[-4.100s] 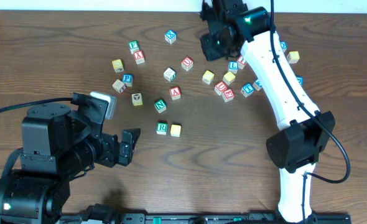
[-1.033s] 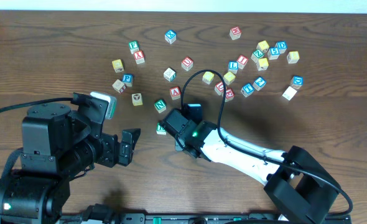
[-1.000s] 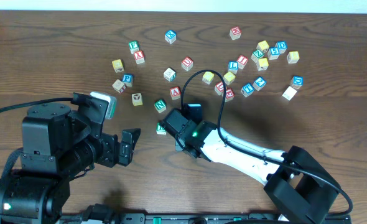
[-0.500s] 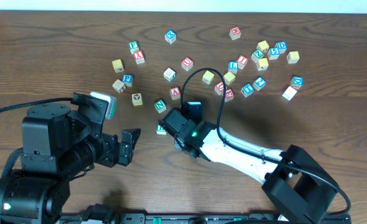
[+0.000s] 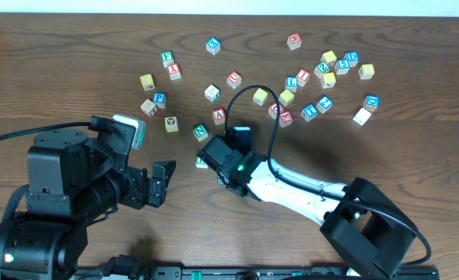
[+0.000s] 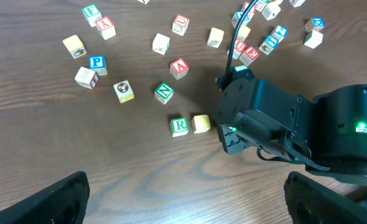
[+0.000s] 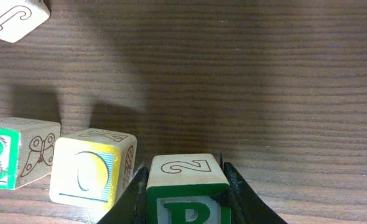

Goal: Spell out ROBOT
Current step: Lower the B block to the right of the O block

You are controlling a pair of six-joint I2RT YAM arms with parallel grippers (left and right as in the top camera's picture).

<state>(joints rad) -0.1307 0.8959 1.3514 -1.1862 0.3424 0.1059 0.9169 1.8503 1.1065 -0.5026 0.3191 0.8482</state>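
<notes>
Overhead and left wrist from above, right wrist low: all share R block (image 6: 180, 126).

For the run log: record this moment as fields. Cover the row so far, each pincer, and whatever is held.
row so far: R block and O block, side by side
right pincer: shut on green-lettered block, next to the O block on the side away from the R block
held letter: cut off by the frame edge; a 2 shows on its upper face
left pincer: open, empty, back from the row
loose blocks: scattered over the far part of the table
</notes>
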